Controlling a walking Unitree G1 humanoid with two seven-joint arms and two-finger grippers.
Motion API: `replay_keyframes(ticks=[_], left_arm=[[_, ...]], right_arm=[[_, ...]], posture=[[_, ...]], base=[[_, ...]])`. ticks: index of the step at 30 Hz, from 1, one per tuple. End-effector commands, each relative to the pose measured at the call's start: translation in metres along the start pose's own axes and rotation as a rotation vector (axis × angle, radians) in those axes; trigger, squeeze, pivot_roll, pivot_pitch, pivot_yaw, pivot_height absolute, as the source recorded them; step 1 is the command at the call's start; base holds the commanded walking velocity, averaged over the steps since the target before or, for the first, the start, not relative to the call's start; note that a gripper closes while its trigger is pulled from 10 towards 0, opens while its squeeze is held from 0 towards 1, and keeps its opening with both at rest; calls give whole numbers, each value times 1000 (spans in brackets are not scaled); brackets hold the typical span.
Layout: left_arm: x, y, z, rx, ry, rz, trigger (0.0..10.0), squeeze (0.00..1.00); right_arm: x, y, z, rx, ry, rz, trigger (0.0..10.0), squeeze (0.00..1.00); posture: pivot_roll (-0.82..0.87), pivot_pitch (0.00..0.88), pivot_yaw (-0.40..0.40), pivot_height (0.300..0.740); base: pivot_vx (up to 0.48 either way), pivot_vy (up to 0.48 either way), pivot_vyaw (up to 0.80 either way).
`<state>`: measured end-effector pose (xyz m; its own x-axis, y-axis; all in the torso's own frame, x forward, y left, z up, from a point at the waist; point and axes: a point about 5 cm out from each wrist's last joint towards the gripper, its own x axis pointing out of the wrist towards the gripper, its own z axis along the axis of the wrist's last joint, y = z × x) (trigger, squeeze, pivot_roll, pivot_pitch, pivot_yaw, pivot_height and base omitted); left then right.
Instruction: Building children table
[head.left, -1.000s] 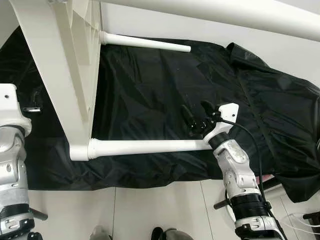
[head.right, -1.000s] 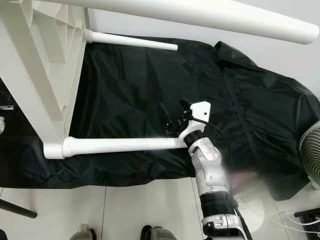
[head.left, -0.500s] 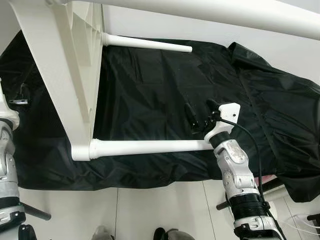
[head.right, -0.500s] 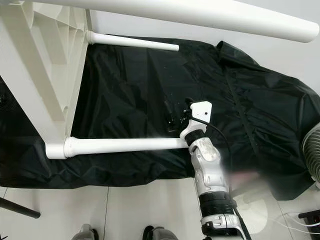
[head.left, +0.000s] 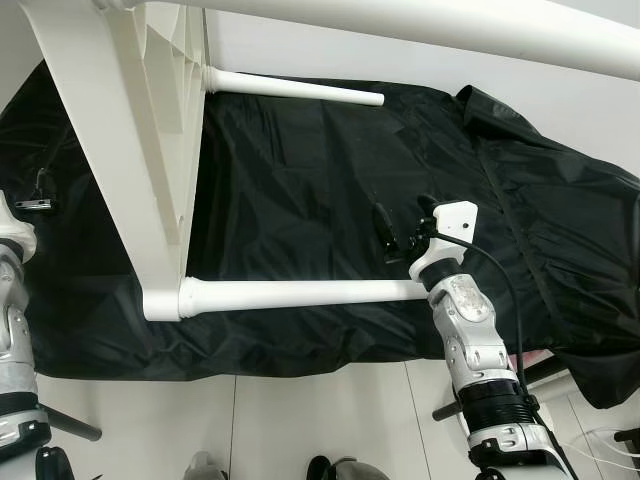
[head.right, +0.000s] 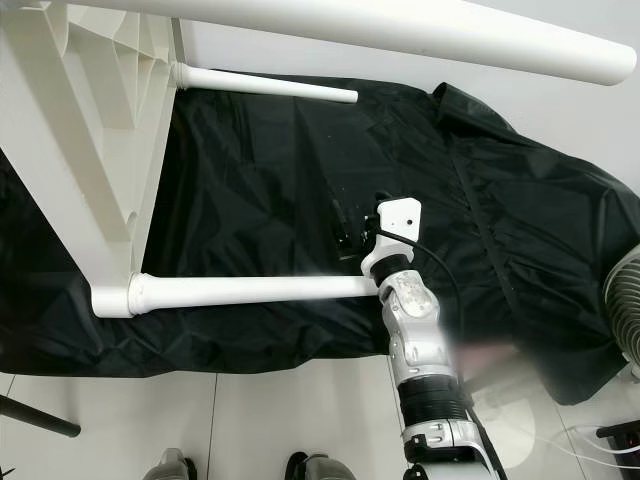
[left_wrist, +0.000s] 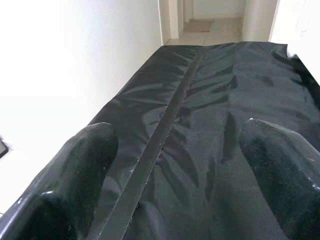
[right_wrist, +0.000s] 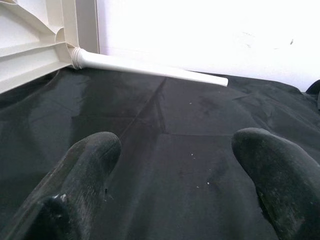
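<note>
A white plastic children's table lies on its side on a black sheet (head.left: 300, 180), its ribbed underside (head.left: 120, 140) facing right. The near leg (head.left: 300, 293) and the far leg (head.left: 295, 87) are plugged into it, and a third leg (head.left: 450, 30) runs across the top of the view. My right gripper (head.left: 400, 225) is open, hovering over the sheet just beyond the free end of the near leg, not touching it. Its wrist view shows both fingertips (right_wrist: 85, 185) apart and the far leg (right_wrist: 150, 67). My left gripper (left_wrist: 175, 165) is open over the sheet, left of the table.
A white wall borders the sheet at the back, and white floor tiles (head.left: 300, 410) lie in front. A fan (head.right: 625, 300) stands at the right edge. Feet (head.left: 340, 468) show at the bottom. A black rod (head.right: 35, 418) lies at the lower left.
My left arm has drawn back toward the left edge. My right gripper has shifted a little farther out over the sheet, still open. The table has not moved.
</note>
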<state>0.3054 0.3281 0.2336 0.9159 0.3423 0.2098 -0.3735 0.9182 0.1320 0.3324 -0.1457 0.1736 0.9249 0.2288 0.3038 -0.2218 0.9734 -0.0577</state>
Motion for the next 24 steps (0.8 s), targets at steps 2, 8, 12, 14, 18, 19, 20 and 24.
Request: replay_keyframes(ticks=[2,8,12,14,18,19,20,24], left_arm=[[-1,1,-5,-12,20,7,10000,0],[-1,1,-10,-25,33,9,10000,0],[-1,1,-11,-26,34,9,10000,0],[-1,1,-11,-27,35,8,10000,0],[-1,1,-11,-26,35,7,10000,0],[-1,1,-11,-26,35,7,10000,0],[-1,1,-11,-27,35,7,10000,0],[0,1,-12,-28,38,5,10000,0]], right_arm=[[-2,-3,-3,-10,12,-5,10000,0],[-1,-4,-6,-22,21,-6,10000,0],[0,-4,-7,-27,25,-4,10000,0],[0,-4,-8,-30,28,-2,10000,0],[0,-5,-8,-33,32,-3,10000,0],[0,-5,-8,-33,32,-3,10000,0],[-1,-6,-9,-34,33,-4,10000,0],[0,-6,-9,-36,34,-6,10000,0]], posture=[[73,101,-101,740],[75,96,-105,740],[77,91,-108,740],[77,90,-108,740],[80,88,-109,740],[80,88,-109,740],[79,87,-109,740],[79,87,-107,740]], base=[[0,0,0],[0,0,0],[0,0,0],[0,0,0],[0,0,0],[0,0,0],[0,0,0],[0,0,0]])
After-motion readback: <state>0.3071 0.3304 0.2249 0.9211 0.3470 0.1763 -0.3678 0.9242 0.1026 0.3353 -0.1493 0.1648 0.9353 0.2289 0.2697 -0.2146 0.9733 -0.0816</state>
